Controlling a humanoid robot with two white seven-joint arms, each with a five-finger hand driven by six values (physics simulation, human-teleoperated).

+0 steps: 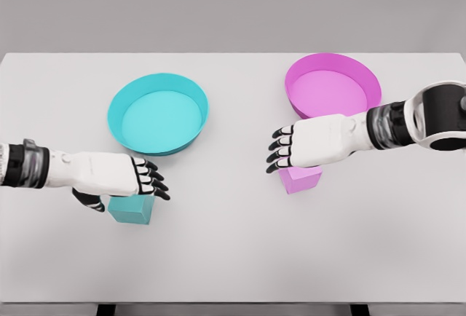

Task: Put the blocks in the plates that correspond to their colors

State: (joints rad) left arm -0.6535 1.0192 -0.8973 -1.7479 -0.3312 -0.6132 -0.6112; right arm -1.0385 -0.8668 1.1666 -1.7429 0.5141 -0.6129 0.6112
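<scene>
Overhead, the head view shows a white table (233,258) with two round plates toward its far half and two blocks nearer the robot. Cyan plate (158,114) sits left of centre; magenta plate (333,87) sits right of centre, its near rim partly covered by the right forearm. Both plates hold nothing. Cyan block (132,208) lies on the table in front of the cyan plate, well clear of its rim. Left hand (120,176) comes in from the left edge, palm down, directly above the cyan block; its dark-tipped fingers (151,179) point right and are slightly curled and fanned, while the thumb (90,200) hangs down at the block's left side. Whether thumb or fingers actually touch the block cannot be told from this angle; no closed grasp is visible. Magenta block (301,179) lies on the table just in front of the magenta plate, mostly hidden under the right hand, with only its near part showing. Right hand (309,143) reaches in from the right edge, palm down over that block, fingers (279,148) extended leftward, held loosely apart and not wrapped round anything. Contact with the magenta block cannot be confirmed. Each block is outside its matching plate.
</scene>
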